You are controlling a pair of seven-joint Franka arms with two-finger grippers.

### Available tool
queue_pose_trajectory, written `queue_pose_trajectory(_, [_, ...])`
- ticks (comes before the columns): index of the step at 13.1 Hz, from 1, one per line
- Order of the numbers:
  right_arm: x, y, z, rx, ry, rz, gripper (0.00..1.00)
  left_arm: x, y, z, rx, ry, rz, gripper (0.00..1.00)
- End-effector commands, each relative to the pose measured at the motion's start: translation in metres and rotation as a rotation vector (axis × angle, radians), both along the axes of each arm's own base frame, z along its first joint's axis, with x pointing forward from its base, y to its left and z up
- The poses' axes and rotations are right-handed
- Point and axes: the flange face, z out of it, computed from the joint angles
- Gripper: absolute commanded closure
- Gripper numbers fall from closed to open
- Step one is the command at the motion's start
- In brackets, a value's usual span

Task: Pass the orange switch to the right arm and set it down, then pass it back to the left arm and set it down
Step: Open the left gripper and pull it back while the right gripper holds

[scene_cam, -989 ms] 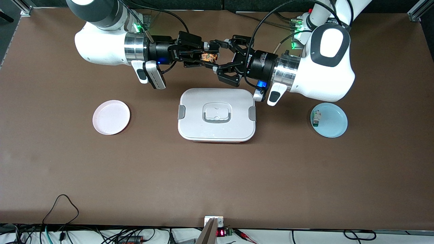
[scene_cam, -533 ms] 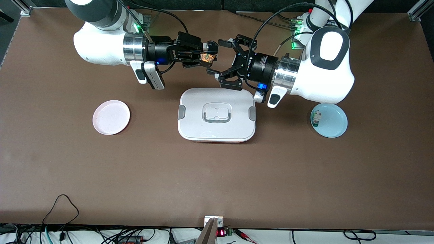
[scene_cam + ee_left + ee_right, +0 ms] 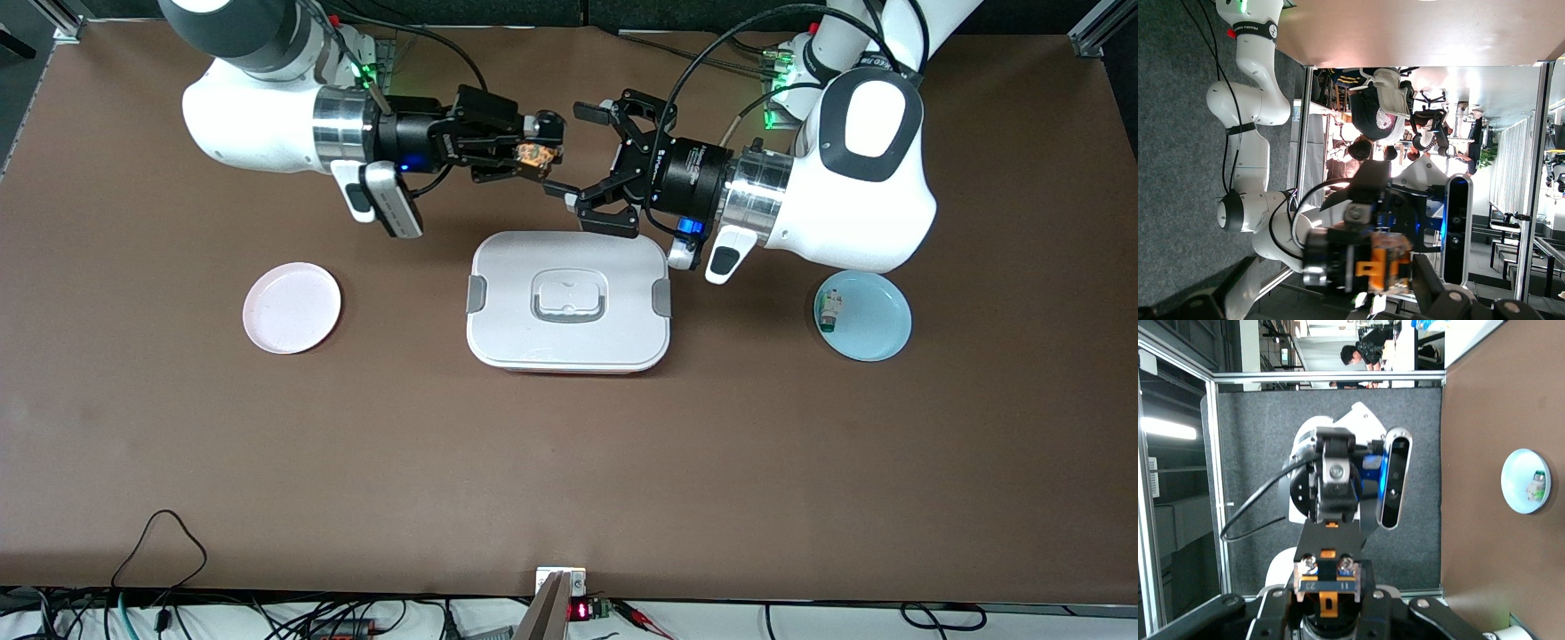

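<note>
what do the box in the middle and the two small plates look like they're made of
The box looks like white moulded plastic: smooth matte lid, rounded corners, grey side clips. The pink plate and the light blue plate also look like plastic or melamine, thin-rimmed with even colour and a soft sheen; ceramic cannot be ruled out.

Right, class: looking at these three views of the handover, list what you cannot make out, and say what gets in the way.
- Orange switch, front view: shape mostly hidden by the right end effector shut on it.
- Small component on the blue plate, front view: too small to identify.
- Box: contents hidden by its lid.
- Left end effector, left wrist view: cut off by the frame edge.
</note>
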Motion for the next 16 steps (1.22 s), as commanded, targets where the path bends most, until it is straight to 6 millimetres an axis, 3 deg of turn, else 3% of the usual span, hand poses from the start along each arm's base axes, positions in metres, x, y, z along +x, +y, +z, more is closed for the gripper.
queue_pose_trajectory(1, [0.002, -0.012, 0.005, -0.008, -0.032, 0.000, 0.73, 0.008, 0.004, 0.007, -0.012, -0.011, -0.002, 0.00])
queue_pose_trajectory(3, [0.005, -0.020, 0.004, -0.049, -0.062, 0.017, 0.73, 0.006, 0.015, 0.024, 0.007, -0.133, -0.061, 0.00])
queue_pose_trajectory(7, [0.010, -0.041, 0.002, -0.150, -0.138, 0.063, 0.72, -0.042, 0.016, 0.059, 0.141, -0.582, -0.370, 0.00])
queue_pose_trajectory(11, [0.017, -0.061, -0.013, -0.343, -0.215, 0.120, 0.73, -0.074, 0.037, 0.054, 0.192, -0.948, -0.774, 0.00])
queue_pose_trajectory(14, [0.026, -0.079, -0.034, -0.512, -0.277, 0.179, 0.73, -0.081, 0.058, 0.041, 0.236, -1.191, -1.144, 0.00])
queue_pose_trajectory(16, [0.037, -0.097, -0.053, -0.585, -0.274, 0.193, 0.73, -0.081, 0.062, 0.043, 0.213, -1.275, -1.248, 0.00])
